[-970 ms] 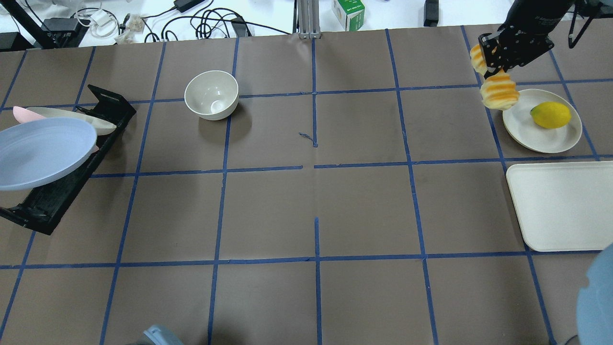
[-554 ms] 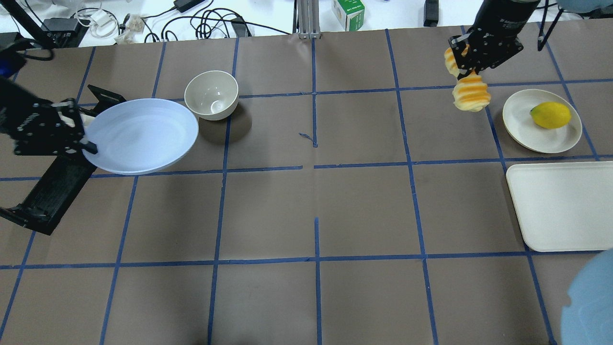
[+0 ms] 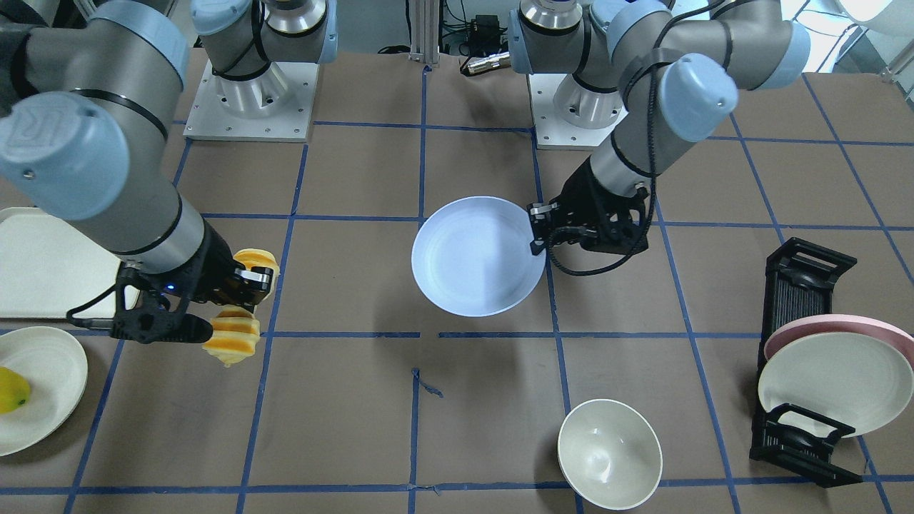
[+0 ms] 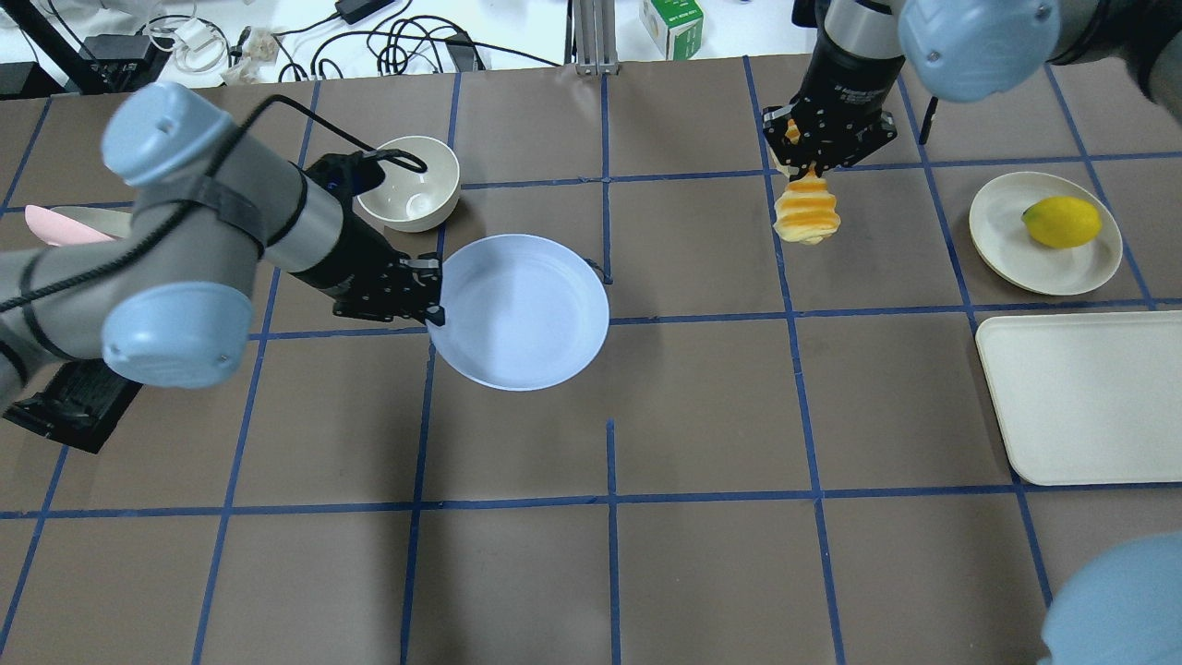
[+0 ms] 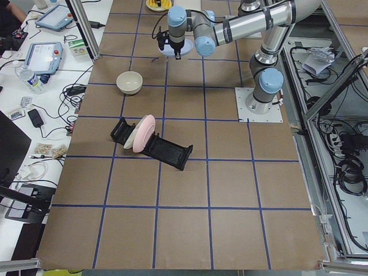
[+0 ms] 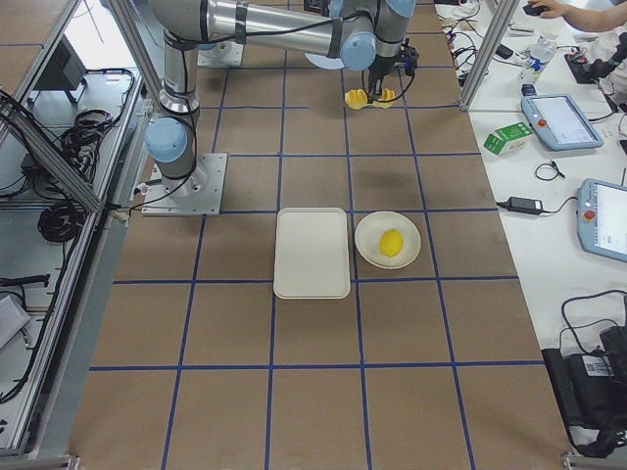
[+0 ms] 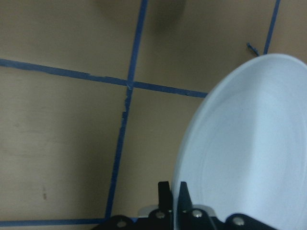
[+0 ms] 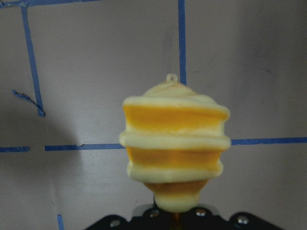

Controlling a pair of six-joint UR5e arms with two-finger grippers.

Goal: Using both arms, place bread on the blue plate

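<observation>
My left gripper (image 4: 432, 294) is shut on the rim of the pale lavender-blue plate (image 4: 524, 310) and holds it level above the table's middle; it also shows in the front view (image 3: 477, 257) and the left wrist view (image 7: 244, 153). My right gripper (image 4: 805, 159) is shut on the bread (image 4: 807, 212), a ridged yellow-orange loaf that hangs from the jaws above the table, to the right of the plate and apart from it. The bread also shows in the front view (image 3: 232, 337) and the right wrist view (image 8: 175, 143).
A cream bowl (image 4: 408, 182) stands just behind my left arm. A black dish rack (image 3: 800, 343) holds a pink and a cream plate at the left end. A cream plate (image 4: 1020, 249) with a lemon (image 4: 1062, 222) and a white tray (image 4: 1085, 397) lie at the right.
My left arm carried the blue plate from the rack at the left edge to the table's middle. My right arm moved left with the bread, away from the lemon plate.
</observation>
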